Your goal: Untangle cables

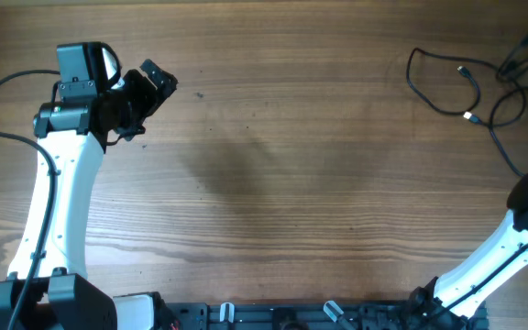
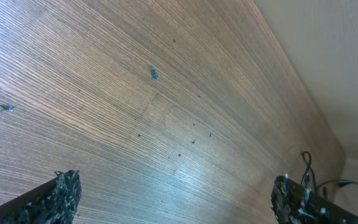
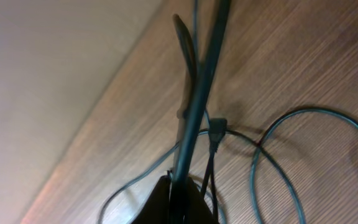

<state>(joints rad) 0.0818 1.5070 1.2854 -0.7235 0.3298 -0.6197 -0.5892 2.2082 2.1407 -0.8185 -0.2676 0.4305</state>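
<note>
The cables are thin black cords lying in loose loops at the far right of the wooden table, with small plug ends. A bit of them shows at the right edge of the left wrist view. My left gripper is at the far left, well away from them; it is open and empty above bare wood. My right gripper is shut on a cable strand that runs up from the jaws. More cable loops lie on the table beneath it. The overhead view does not show the right gripper's fingers.
The right arm reaches in from the bottom right toward the table's right edge. The table's edge and a pale wall run close behind the cables. Small dark specks mark the wood near the left gripper.
</note>
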